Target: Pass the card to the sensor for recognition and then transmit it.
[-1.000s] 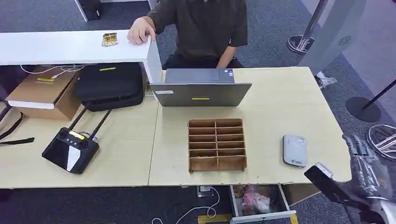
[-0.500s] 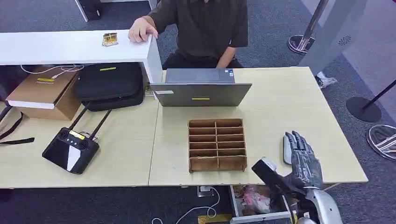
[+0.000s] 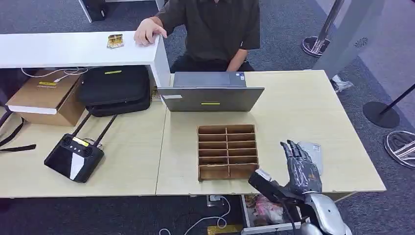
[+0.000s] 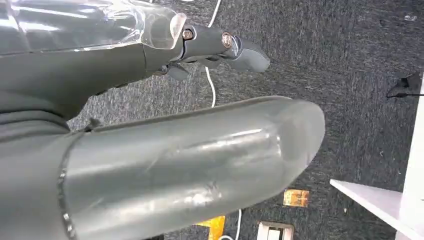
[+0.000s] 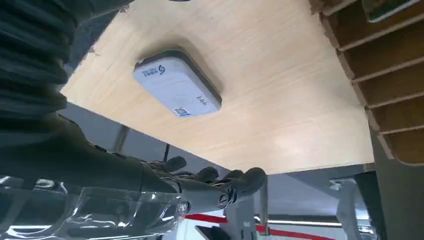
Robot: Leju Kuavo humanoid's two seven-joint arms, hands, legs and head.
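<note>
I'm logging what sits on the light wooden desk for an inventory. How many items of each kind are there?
Laptop: 1
Wooden slotted organizer: 1
White card sensor: 1
Black controller with antennas: 1
Black bag: 1
Cardboard box: 1
Total: 6

Pale wooden counter (image 3: 293,105) carries a laptop (image 3: 210,93), the compartmented wooden rack (image 3: 227,152), a grey sensor (image 3: 313,152) near the right edge, plus black controller (image 3: 73,157), bag (image 3: 115,88) and cardboard box (image 3: 44,95).

sensor (image 3: 313,152) partly behind right robot hand (image 3: 299,169)
</note>
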